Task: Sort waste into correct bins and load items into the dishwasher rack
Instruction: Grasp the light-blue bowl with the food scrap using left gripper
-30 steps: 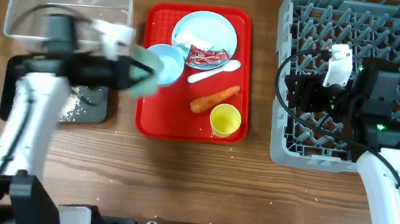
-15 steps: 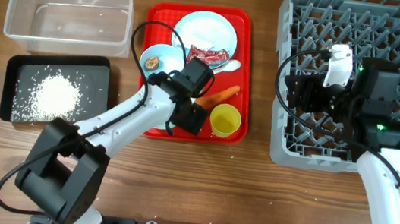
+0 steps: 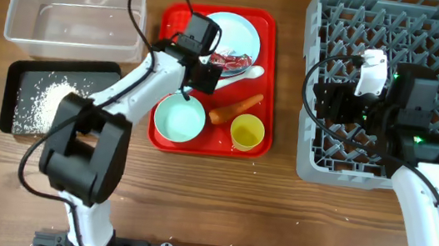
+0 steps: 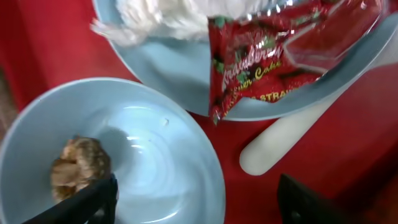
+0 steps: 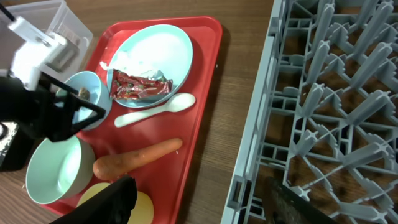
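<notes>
My left gripper point(image 4: 193, 208) is open above the red tray, its fingers either side of the right rim of a pale blue-green bowl point(image 4: 134, 155) that holds a small brown lump point(image 4: 79, 165). In the overhead view the left gripper point(image 3: 194, 74) covers that bowl. Behind it, the pale blue plate point(image 3: 232, 30) carries a red wrapper point(image 4: 273, 50) and white tissue point(image 4: 158, 15). The white spoon point(image 3: 239, 73), the carrot point(image 3: 235, 108), the yellow cup point(image 3: 247, 131) and an empty bowl point(image 3: 180, 119) also lie on the tray. My right gripper point(image 3: 328, 103) is open and empty at the grey rack's point(image 3: 432, 31) left edge.
A clear tub point(image 3: 78, 11) stands at the back left. In front of it a black tray point(image 3: 104, 75) holds white rice point(image 3: 50, 100). The red tray point(image 3: 271, 29) lies between these bins and the rack, with a strip of bare wood point(image 5: 227, 149) beside the rack.
The left gripper let go of the emptied bowl at the red tray's front left, opened, and moved back over the bowl with the brown lump. The right arm stayed still.
</notes>
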Tool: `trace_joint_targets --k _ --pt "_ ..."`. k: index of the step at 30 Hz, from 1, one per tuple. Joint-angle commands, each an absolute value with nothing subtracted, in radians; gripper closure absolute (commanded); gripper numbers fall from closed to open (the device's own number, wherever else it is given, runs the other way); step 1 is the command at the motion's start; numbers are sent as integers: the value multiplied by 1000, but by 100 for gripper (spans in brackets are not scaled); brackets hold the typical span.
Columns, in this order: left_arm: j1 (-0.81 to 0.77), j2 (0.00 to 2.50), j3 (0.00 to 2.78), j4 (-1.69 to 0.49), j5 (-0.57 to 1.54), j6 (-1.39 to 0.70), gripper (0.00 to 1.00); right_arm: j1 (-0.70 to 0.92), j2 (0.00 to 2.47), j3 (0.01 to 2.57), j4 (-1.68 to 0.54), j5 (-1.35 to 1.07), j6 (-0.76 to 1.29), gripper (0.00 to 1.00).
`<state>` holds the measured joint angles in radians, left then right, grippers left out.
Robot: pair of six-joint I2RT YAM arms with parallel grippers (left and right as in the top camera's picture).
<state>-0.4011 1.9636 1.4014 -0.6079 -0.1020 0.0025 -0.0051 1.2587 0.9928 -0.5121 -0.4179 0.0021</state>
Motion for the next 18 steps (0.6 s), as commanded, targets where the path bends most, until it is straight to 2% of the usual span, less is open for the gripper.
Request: trace_joint_targets --k 1,2,4,5,6,8,9,11,15,18 --pt "-411 1997 1402 -601 -75 23 23 -3 1270 1007 -511 -406 1 34" --pt "-411 2011 1402 -597 -76 23 28 -3 1270 1007 -510 -406 2 33" --pt "-411 2036 1402 -593 -76 22 59 -3 1270 1007 -510 -398 2 33" --pt "-411 2042 1402 -590 -76 22 67 -3 1270 1007 -512 -395 2 33" --pt "-411 2043 1401 -590 -76 22 72 -3 1270 1006 -514 -392 2 33" --pt "-411 2044 1401 -580 -76 21 73 -3 1270 1006 -514 -390 2 33" --pt "-411 2047 1399 -574 -76 21 77 -3 1271 1006 -514 -388 2 33" --pt "-411 2050 1399 -567 -76 19 96 -3 1271 1006 -516 -387 1 33" --pt "-409 2014 1441 -616 -76 -36 96 -3 1271 1006 -516 -387 1 33" --pt "-387 1909 1546 -737 -45 -70 96 -3 1271 1006 -516 -386 1 33"
